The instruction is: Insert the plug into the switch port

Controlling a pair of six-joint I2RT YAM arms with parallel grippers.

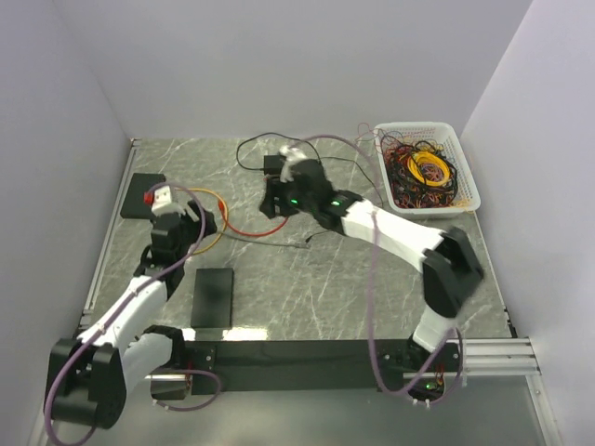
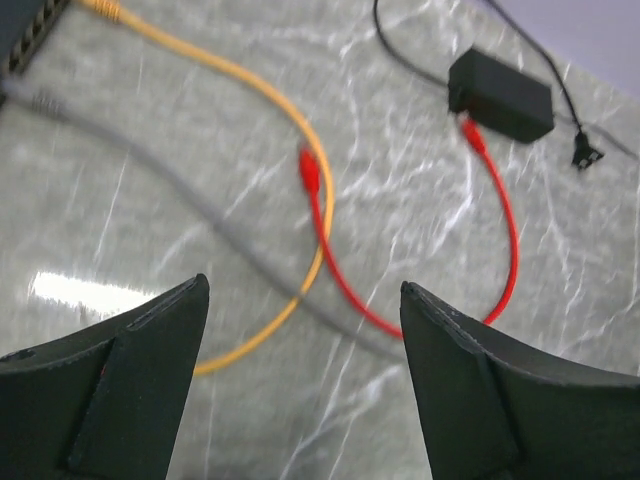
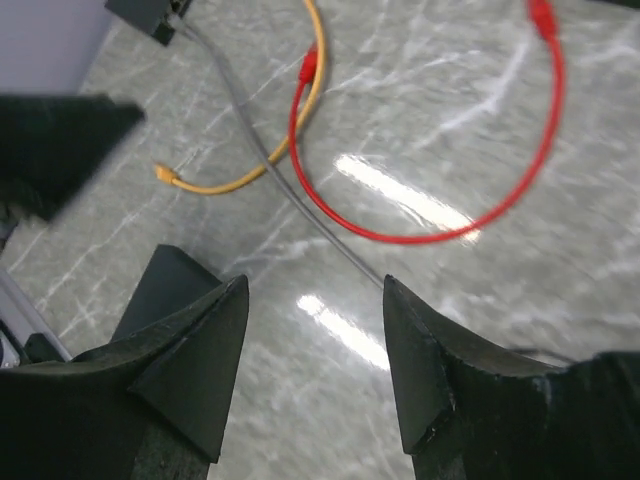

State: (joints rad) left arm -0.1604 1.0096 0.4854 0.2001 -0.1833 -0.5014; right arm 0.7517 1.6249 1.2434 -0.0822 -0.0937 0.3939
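Note:
A red cable [image 2: 505, 225] lies in a loop on the marble table. Its loose red plug [image 2: 310, 170] rests on the surface, also in the right wrist view [image 3: 310, 65]. Its other end lies beside a small black box [image 2: 500, 95]. The black switch [image 1: 144, 195] lies at the far left, its ports at the corner of the left wrist view [image 2: 30, 30], with a yellow cable [image 2: 250, 85] and a grey cable [image 2: 170, 180] running to it. My left gripper [image 2: 305, 285] hovers open above the cables, holding nothing. My right gripper [image 3: 315, 280] is open and empty over the cables.
The yellow cable's free end [image 3: 165, 175] lies loose. A flat black pad [image 1: 214, 295] sits near the front. A white basket [image 1: 468, 167] full of tangled cables stands at the back right. White walls close in on three sides.

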